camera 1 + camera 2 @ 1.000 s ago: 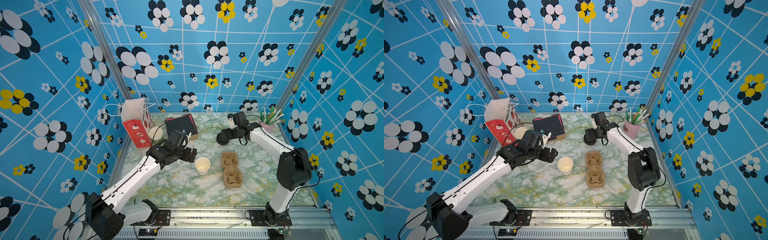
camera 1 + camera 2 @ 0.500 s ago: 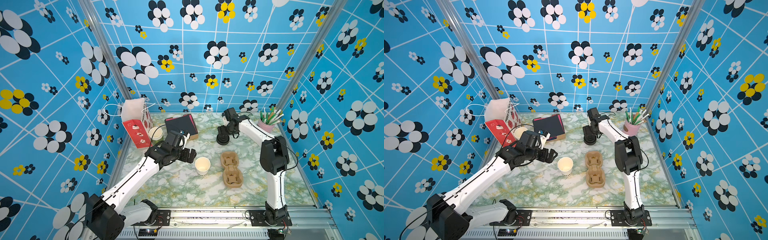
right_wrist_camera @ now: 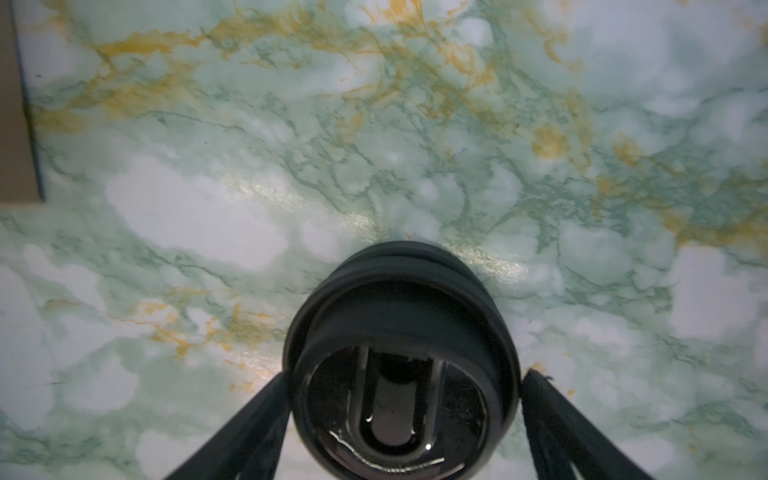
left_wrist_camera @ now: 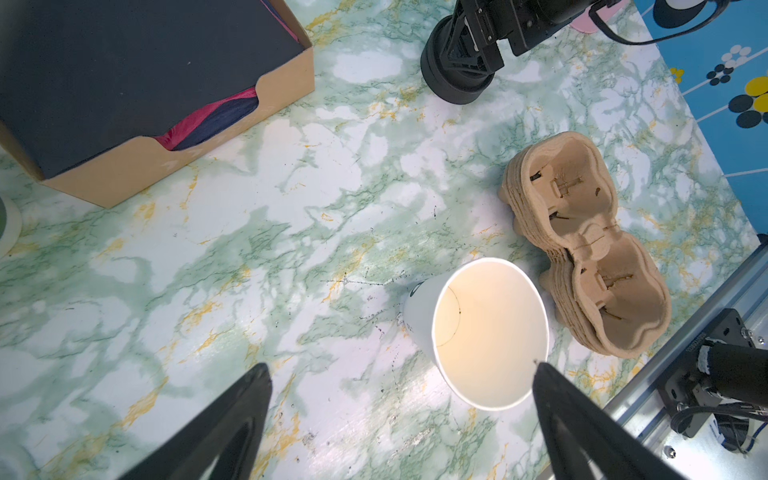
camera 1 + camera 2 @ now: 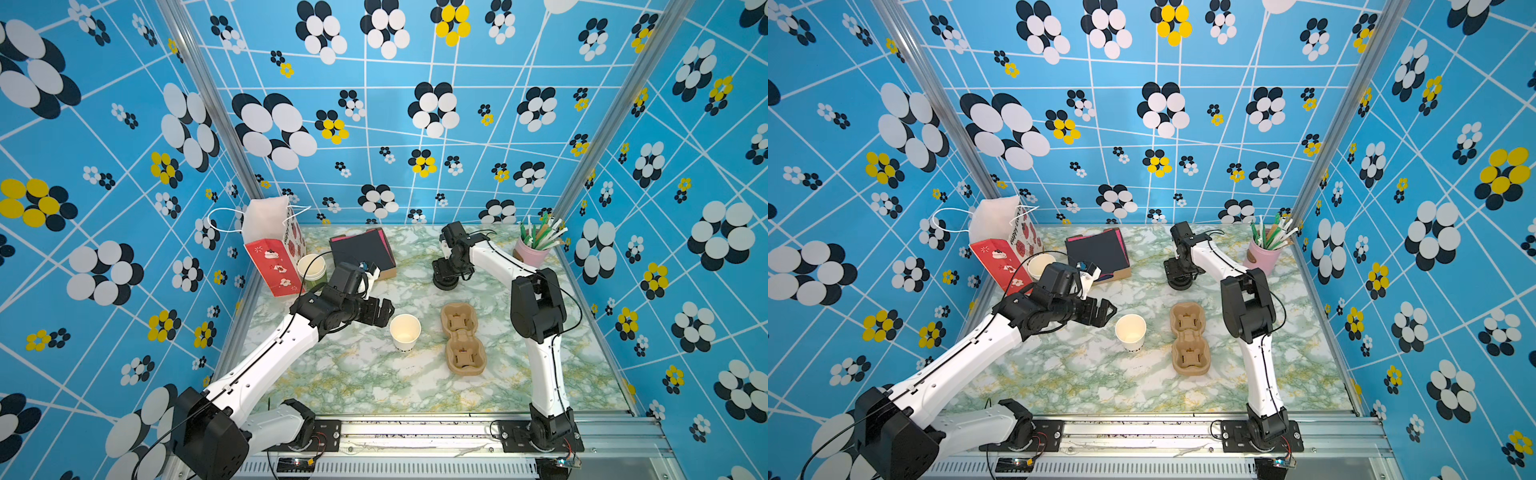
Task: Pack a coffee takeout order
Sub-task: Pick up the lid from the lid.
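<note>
A marble-patterned counter [image 5: 332, 374] inside a blue flowered booth, seen from above, with two robot arms reaching in from the near edge.

Near the middle, in both top views, a small white paper cup [image 5: 405, 332] [image 5: 1130, 330] stands upright and uncovered, with dark lettering low on its side. The left gripper [image 5: 384, 309] hovers just beside it, jaws wide apart. In the left wrist view the cup [image 4: 490, 332] sits close to one fingertip [image 4: 552, 395] rather than between the two, and nothing is held. Just beside the cup, on its other side, lies a stack of pulp cup carriers [image 5: 463, 336], each with two wells.

Towards the back, the right gripper [image 5: 451, 272] points down over a stack of black lids [image 5: 445, 284] standing on the counter. In the right wrist view its jaws stand apart on either side of the stack [image 3: 401, 332]. They are close against the top lid's rim, and a sliver of counter shows beside one finger [image 3: 552, 419].

At the back left, a cardboard box [image 5: 385, 272] holds a black napkin [image 5: 359, 249] on top, with pink napkins [image 4: 216, 112] showing beneath. Left of the box are a green paper cup [image 5: 311, 268] and a red gift bag [image 5: 272, 259]. A pink cup of straws [image 5: 530, 253] stands in the back right corner.
</note>
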Action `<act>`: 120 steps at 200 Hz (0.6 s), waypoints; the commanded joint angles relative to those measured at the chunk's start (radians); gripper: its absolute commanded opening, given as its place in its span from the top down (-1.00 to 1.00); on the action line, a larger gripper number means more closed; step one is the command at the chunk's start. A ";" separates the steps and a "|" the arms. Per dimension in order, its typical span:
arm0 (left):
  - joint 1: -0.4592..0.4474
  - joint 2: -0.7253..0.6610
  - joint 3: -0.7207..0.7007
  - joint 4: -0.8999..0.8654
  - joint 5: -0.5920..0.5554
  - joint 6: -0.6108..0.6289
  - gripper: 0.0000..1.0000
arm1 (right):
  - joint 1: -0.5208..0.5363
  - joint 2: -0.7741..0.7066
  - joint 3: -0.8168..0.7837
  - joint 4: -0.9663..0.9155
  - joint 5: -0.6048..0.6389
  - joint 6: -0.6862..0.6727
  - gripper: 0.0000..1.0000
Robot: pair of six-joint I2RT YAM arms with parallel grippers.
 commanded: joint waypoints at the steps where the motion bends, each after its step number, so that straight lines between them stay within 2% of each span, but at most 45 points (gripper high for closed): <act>1: 0.009 -0.023 -0.010 0.014 0.015 -0.011 -0.98 | 0.010 0.033 0.036 -0.040 0.000 -0.001 -0.67; 34: 0.011 -0.024 -0.014 0.014 0.017 -0.014 -0.98 | 0.009 0.044 0.033 -0.042 0.018 -0.004 -0.52; 120: 0.012 -0.031 -0.014 0.012 0.014 -0.020 -0.99 | 0.011 -0.006 0.025 -0.043 0.027 -0.010 -0.32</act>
